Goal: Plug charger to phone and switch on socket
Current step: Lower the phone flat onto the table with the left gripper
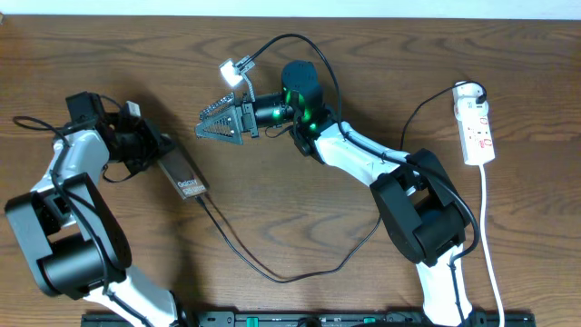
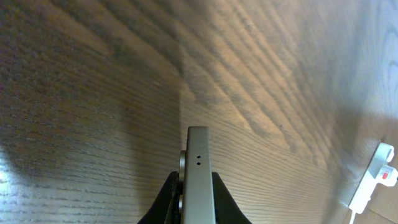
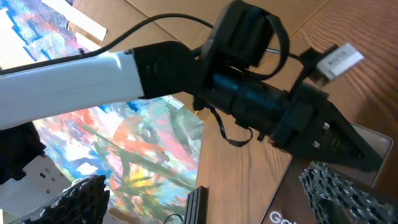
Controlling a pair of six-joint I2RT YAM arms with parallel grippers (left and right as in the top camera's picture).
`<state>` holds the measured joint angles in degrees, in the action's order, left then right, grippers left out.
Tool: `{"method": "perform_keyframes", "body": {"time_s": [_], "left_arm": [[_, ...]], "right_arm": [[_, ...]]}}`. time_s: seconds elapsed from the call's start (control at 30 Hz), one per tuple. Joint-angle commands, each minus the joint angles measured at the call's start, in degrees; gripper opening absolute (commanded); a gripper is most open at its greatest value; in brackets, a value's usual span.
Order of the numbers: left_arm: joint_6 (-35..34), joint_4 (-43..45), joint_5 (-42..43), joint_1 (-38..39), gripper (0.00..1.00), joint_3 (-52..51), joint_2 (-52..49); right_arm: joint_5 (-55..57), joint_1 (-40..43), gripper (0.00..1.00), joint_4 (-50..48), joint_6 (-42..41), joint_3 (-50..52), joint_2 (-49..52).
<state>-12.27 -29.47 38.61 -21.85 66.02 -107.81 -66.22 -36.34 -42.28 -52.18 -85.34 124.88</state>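
The phone [image 1: 184, 177], brown with white lettering, is held slanted above the table, and my left gripper [image 1: 156, 154] is shut on its upper end. In the left wrist view its grey edge [image 2: 198, 180] sits between the jaws [image 2: 198, 205]. The charger cable [image 1: 272, 272] runs from the phone's lower end in a loop across the table toward the white socket [image 1: 476, 127] at the far right. My right gripper [image 1: 201, 125] is open and empty, up and to the right of the phone. In the right wrist view its fingers [image 3: 211, 199] spread wide before the phone [image 3: 329, 186].
The socket's white cord [image 1: 490, 245] runs down the right side of the table. The socket also shows at the right edge of the left wrist view [image 2: 379, 180]. The left arm [image 3: 93, 74] fills the right wrist view, with coloured floor beyond the table edge.
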Motion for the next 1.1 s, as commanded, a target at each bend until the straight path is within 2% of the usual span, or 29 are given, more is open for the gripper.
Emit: {"method": "perform_keyframes", "body": {"time_s": [0.0, 0.37, 0.47, 0.57, 0.77, 0.83, 1.03, 1.07], "left_arm": [[-2.03, -0.04, 0.35, 0.31, 0.07, 0.09, -2.84], [-2.86, -0.24, 0.31, 0.31, 0.08, -0.17, -5.07], [-2.84, -0.46, 0.28, 0.31, 0.10, -0.17, -5.07], [-2.84, -1.11, 0.31, 0.28, 0.16, -0.17, -5.07], [-2.84, -2.47, 0.28, 0.28, 0.17, -0.17, -5.07], [-2.84, -3.17, 0.24, 0.28, 0.32, -0.17, -5.07], [-2.84, -6.40, -4.02, 0.28, 0.36, -0.17, -5.07], [-2.84, -6.91, -4.76, 0.28, 0.39, -0.17, -5.07]], "right_arm": [[-0.61, 0.24, 0.99, -0.11, -0.02, -1.01, -0.50], [-0.57, 0.24, 0.99, 2.64, 1.05, -1.01, -0.50], [-0.57, 0.24, 0.99, 2.64, 1.05, -0.98, -0.50], [-0.57, 0.24, 0.99, 2.64, 1.03, -1.01, -0.50], [-0.59, 0.24, 0.99, 2.62, 1.01, -1.01, -0.50], [-0.59, 0.24, 0.99, 2.62, 1.01, -1.01, -0.50], [-0.59, 0.24, 0.99, 2.62, 1.01, -0.98, -0.50], [-0.59, 0.24, 0.99, 2.62, 1.01, -0.98, -0.50]]}}
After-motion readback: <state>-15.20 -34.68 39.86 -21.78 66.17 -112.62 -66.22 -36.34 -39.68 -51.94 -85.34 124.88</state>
